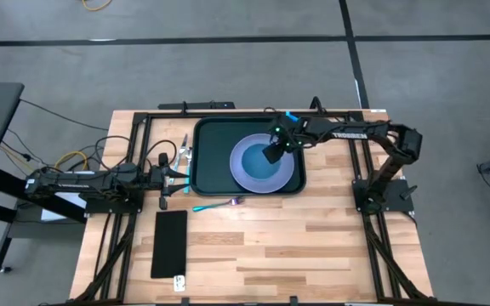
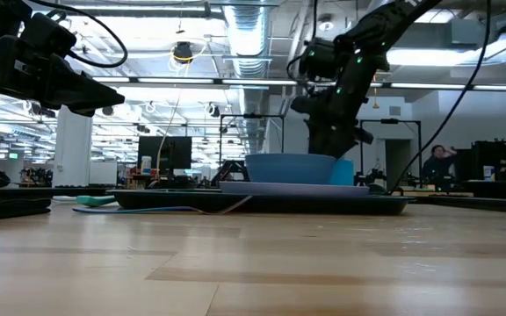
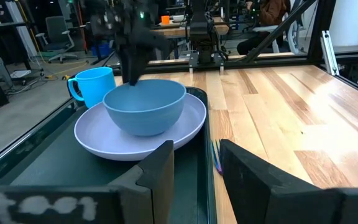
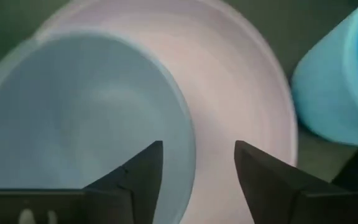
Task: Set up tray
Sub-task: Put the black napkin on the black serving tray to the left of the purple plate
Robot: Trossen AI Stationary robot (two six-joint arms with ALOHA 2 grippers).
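Note:
The dark tray [image 1: 207, 136] with its raised rim lies on the wooden table. A lavender plate [image 1: 286, 174] rests in it, and a blue bowl [image 1: 249, 157] stands on the plate [image 3: 191, 121]. A blue cup [image 3: 92, 84] stands in the tray behind the bowl [image 3: 145, 106]. My right gripper [image 4: 197, 152] is open and points down over the bowl's far rim [image 4: 188, 143]. One finger is over the bowl's inside and the other over the plate [image 4: 229, 74], with a gap on both sides. My left gripper [image 3: 194, 158] is open and hovers at the tray's left edge [image 1: 192, 170].
A teal-handled utensil [image 1: 215, 204] lies on the wood just in front of the tray. A narrow flat black rectangle [image 1: 170, 244] lies nearer the front left. Black frame rails [image 1: 134, 161] run along the table's sides. Bare wood [image 1: 313, 246] spreads over the front right.

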